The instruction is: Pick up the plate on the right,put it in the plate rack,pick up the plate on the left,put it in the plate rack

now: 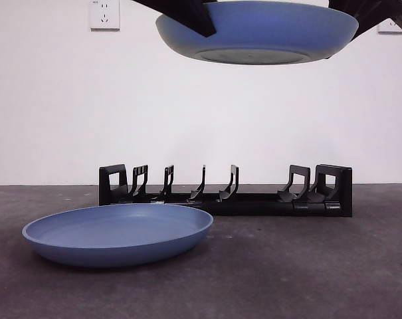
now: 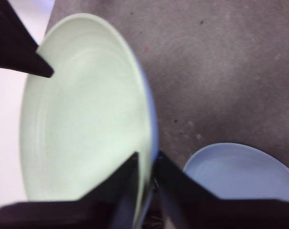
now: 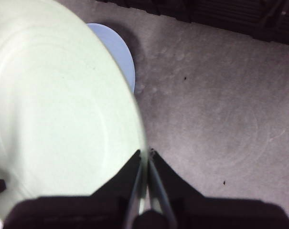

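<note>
A blue plate [image 1: 260, 30] hangs high above the table, roughly level, its underside showing. My left gripper [image 2: 146, 167] is shut on one side of its rim, and the plate [image 2: 82, 109] looks pale there. On the opposite side of the rim my right gripper [image 3: 146, 157] is shut, with the plate [image 3: 58, 105] filling much of that view. A second blue plate [image 1: 117, 232] lies flat on the table at the front left, in front of the plate rack [image 1: 254, 199]. The long black rack stands with no plate between its prongs.
The dark grey table [image 1: 307, 266] runs to a white wall with a socket [image 1: 104, 14] at the upper left. In the right wrist view the rack [image 3: 230, 14] lies along the far edge, beyond the second plate [image 3: 118, 47].
</note>
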`<state>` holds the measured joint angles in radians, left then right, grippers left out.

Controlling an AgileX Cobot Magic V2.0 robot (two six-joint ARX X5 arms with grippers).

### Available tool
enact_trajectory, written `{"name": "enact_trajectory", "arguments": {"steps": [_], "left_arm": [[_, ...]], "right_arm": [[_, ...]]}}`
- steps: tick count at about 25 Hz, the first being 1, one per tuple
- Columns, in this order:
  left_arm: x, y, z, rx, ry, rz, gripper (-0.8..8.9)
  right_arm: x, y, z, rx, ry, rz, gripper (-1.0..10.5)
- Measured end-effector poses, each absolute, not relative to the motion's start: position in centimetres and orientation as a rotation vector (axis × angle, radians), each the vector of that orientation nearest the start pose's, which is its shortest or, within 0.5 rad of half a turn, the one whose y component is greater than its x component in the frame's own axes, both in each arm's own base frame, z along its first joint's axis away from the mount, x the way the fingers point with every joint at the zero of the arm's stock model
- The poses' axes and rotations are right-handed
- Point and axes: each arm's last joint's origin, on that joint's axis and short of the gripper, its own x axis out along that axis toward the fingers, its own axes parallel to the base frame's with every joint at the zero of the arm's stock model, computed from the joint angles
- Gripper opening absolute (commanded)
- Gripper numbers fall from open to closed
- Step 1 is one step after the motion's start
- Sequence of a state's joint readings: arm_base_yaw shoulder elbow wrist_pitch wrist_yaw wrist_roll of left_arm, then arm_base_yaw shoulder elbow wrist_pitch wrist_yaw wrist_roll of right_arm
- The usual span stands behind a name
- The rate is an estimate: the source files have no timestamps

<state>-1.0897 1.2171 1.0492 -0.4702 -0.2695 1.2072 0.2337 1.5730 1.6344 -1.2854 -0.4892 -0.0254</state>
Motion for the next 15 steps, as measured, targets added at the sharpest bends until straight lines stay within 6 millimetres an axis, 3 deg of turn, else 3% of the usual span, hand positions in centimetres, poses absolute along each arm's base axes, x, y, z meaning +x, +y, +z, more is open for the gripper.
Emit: {"name": "enact_trajectory", "arguments": {"steps": [12, 15], "left_arm": [[12.51, -22.48, 30.77, 1.553, 0.006, -1.038, -0.08], [12.5, -22.48, 30.77, 1.547, 0.009, -1.038, -0.08]], "right_arm": [[28.27, 8.22, 35.67, 0.136, 1.213, 0.655, 0.0], [28.31, 8.24, 35.7, 0.137, 1.207, 0.659, 1.2]]}}
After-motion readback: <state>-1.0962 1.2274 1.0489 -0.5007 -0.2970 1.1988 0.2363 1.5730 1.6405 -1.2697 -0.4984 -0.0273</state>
